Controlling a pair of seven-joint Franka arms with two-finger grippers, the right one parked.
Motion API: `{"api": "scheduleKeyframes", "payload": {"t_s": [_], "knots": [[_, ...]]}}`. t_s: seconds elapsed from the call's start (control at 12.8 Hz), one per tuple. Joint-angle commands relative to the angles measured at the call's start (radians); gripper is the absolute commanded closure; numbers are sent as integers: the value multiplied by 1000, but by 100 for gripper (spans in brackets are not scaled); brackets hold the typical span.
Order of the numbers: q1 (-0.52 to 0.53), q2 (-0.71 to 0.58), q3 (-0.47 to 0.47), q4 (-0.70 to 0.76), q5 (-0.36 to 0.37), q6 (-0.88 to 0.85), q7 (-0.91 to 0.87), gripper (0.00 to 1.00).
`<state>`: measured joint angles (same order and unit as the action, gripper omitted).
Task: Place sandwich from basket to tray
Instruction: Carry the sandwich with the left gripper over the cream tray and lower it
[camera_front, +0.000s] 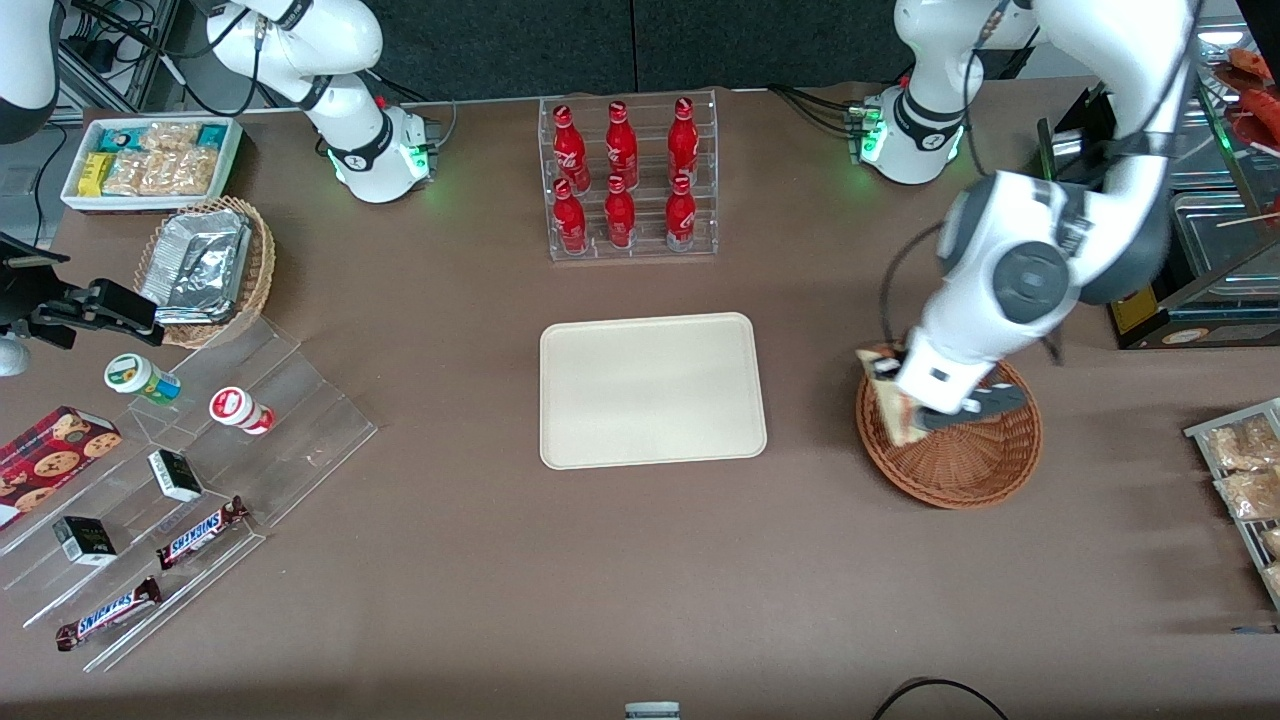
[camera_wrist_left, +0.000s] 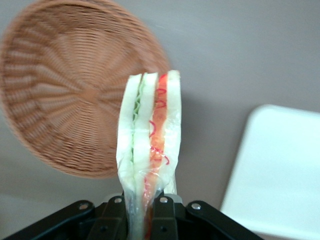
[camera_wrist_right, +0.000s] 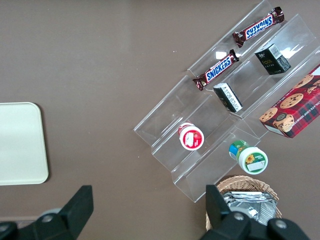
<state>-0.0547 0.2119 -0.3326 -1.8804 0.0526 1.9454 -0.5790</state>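
The gripper (camera_wrist_left: 142, 210) pinches the sandwich (camera_wrist_left: 148, 145) by its wrapped end above the basket (camera_wrist_left: 65, 100) — soft, light bread, probably easily crushed — with the tray (camera_front: 652, 390) waiting nearby.

"SNICKERS" on choc bars (camera_wrist_right: 216, 69).

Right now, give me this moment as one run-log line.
phase: lift-out | gripper: shut on triangular white-bread sandwich, above reddish-brown round wicker basket | flat cream rectangular tray: bare, beside basket
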Motion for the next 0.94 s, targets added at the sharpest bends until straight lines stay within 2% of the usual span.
{"api": "scheduleKeyframes", "payload": {"t_s": [0.0, 0.16, 0.23, 0.55, 0.78, 0.86], "knots": [[1, 70, -118, 82, 4, -25, -5, 100], [-10, 150, -206, 151, 13, -22, -5, 100], [-67, 183, -207, 187, 25, -17, -15, 100], [-213, 368, -206, 352, 220, -17, -275, 100], [-278, 472, -203, 469, 231, -16, -358, 100], [-296, 497, -201, 492, 257, -16, -364, 100]]}}
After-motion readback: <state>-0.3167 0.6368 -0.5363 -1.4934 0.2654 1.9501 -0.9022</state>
